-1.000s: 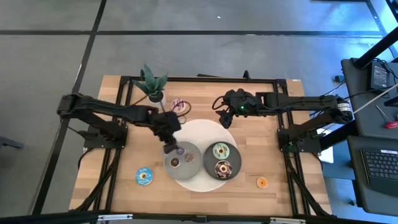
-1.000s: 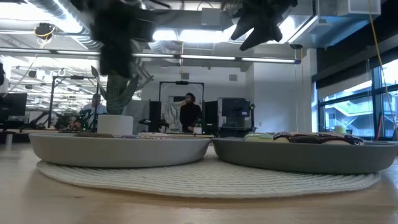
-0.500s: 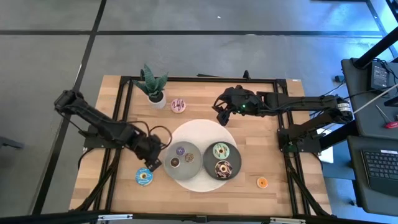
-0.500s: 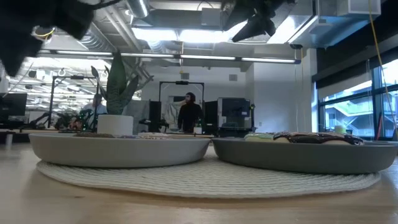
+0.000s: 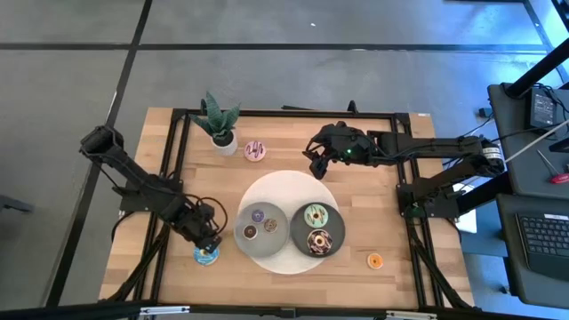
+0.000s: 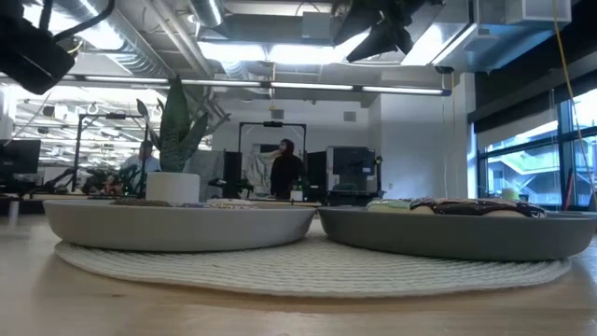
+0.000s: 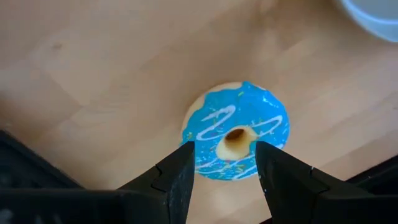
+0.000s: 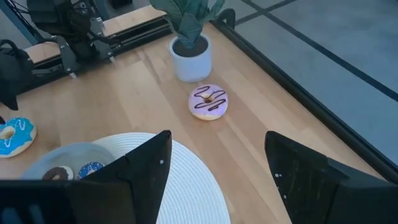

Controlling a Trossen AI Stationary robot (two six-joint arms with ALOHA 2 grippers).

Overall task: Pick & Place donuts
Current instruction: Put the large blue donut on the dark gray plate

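The blue-iced donut (image 5: pixel 206 256) lies flat on the wood near the table's near-left part. My left gripper (image 5: pixel 206 242) hangs just over it, open; in the left wrist view its fingers (image 7: pixel 180 171) stand either side of the blue donut (image 7: pixel 236 130), apart from it. The left grey plate (image 5: pixel 244 244) carries a purple donut (image 5: pixel 258 215) and small brown ones. The right grey plate (image 5: pixel 335 233) carries the mint-green donut (image 5: pixel 316 215) and the chocolate donut (image 5: pixel 318 240). A pink donut (image 5: pixel 255 150) and an orange donut (image 5: pixel 374 260) lie on the wood. My right gripper (image 5: pixel 316 164) waits open, high over the mat's far edge.
Both plates sit on a round white woven mat (image 5: pixel 284 187). A potted green plant (image 5: pixel 219 124) stands at the far left, next to the pink donut (image 8: pixel 208 101). Black frame rails run along the table's edges. People stand in the room beyond, seen in the low view.
My left gripper has swung from over the left plate toward the table's near-left and come down to just above the blue donut. The right arm has barely shifted. No donut has moved.
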